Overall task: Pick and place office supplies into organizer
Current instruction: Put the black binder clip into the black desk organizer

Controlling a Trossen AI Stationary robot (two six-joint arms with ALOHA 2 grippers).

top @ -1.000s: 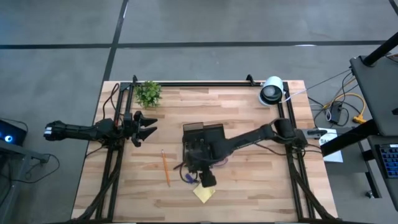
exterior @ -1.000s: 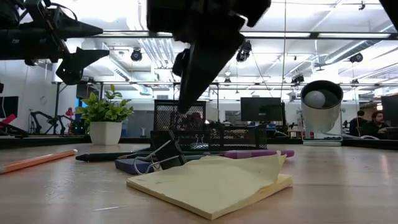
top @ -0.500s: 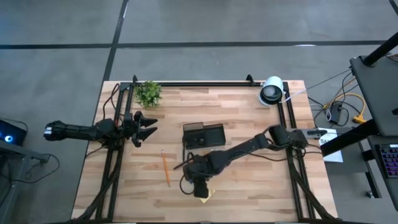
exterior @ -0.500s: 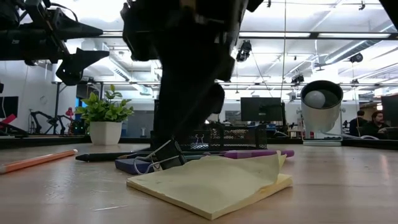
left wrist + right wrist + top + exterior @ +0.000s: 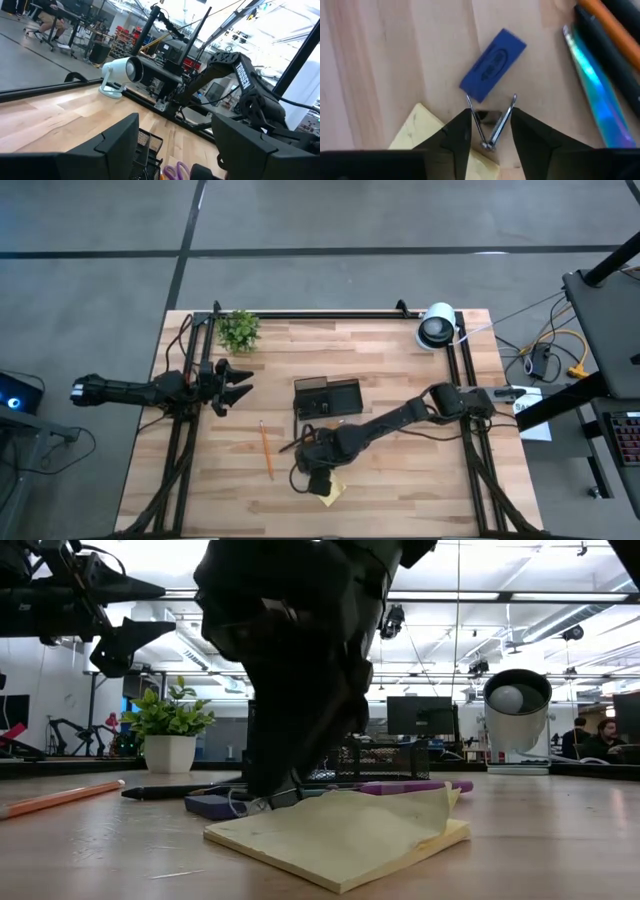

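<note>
My right gripper [image 5: 491, 117] is low over the table's near middle, open, with a finger on each side of a small binder clip's wire handles [image 5: 490, 131]. A blue eraser [image 5: 492, 65] lies just beyond the clip. The yellow sticky-note pad [image 5: 415, 132] lies flat beside it, its top sheet curled up [image 5: 345, 835]. Dark and orange pens and a shiny blade [image 5: 592, 95] lie to one side. The orange pencil [image 5: 266, 450] rests flat, left of my right gripper [image 5: 318, 477]. The black organizer [image 5: 327, 397] stands at the table's middle. My left gripper [image 5: 235, 383] hangs open above the left side. My right gripper comes from above, pointing down, with its fingers [image 5: 462, 130] close on either side of the binder clip's wire handles. The clip rests on the table. I cannot tell whether the fingers touch the wires.
A small green plant [image 5: 239, 330] stands at the far left corner and a round white-and-black device [image 5: 437, 326] at the far right corner. Bare wood lies along the near left and the right side. A purple item [image 5: 410, 786] lies behind the pad.
My right gripper has moved from beside the organizer toward the table's near edge and come down over the binder clip and eraser, next to the sticky pad. The objects on the table have stayed where they were.
</note>
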